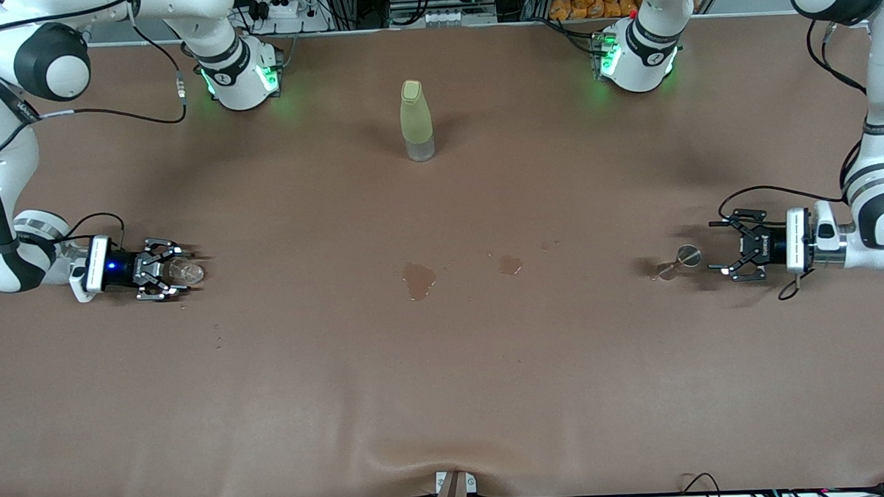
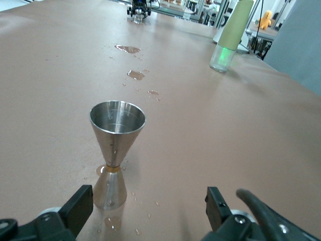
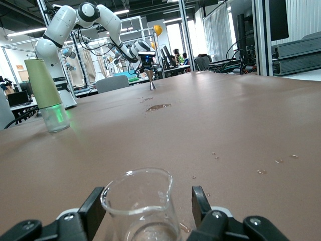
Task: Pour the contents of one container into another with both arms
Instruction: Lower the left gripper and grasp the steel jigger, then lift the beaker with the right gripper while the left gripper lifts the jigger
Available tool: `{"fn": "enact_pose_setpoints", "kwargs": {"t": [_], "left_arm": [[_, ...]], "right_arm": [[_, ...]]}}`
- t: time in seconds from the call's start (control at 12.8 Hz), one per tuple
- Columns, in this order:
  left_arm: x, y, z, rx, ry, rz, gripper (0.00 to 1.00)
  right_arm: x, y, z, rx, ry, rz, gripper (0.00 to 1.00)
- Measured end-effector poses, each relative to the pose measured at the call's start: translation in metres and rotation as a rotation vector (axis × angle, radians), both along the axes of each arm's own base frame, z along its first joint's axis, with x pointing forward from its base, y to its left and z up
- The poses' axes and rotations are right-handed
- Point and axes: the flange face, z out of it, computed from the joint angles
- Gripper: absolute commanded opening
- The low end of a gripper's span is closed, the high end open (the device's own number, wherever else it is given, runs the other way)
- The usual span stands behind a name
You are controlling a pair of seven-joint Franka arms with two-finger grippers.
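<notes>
Two grippers sit low over the brown table point(image 1: 447, 395), one at each end; the tall yellow-green bottle point(image 1: 416, 121) stands upright between the two arm bases, and serves as the landmark. Toward the right arm's end and nearer the front camera than the bottle, the right gripper point(image 1: 169, 270) has its fingers point(image 3: 93, 208) on either side of the clear glass cup point(image 1: 185, 271), narrowed close to its wall; whether they grip it, I cannot tell. Toward the left arm's end, also nearer than the bottle, the left gripper point(image 1: 721, 250) is spread wide just beside the upright metal jigger point(image 1: 679, 261), not touching it; two wet patches point(image 1: 419, 279) lie nearer the camera than the bottle.
</notes>
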Motion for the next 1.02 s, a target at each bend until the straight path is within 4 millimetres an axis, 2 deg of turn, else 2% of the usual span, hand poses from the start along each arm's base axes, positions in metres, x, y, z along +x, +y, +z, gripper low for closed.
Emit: {"fn": "enact_pose_setpoints", "kwargs": {"t": [0.47, 1.02], "left_arm": [[0.003, -0.020, -0.034, -0.098, -0.053, 0.043, 1.00], [0.009, -0.032, -0.046, -0.155, -0.063, 0.102, 1.00]], "right_arm": [[-0.003, -0.004, 0.001, 0.014, 0.000, -0.005, 0.69], [-0.013, -0.010, -0.006, 0.053, -0.021, -0.011, 0.69]]}}
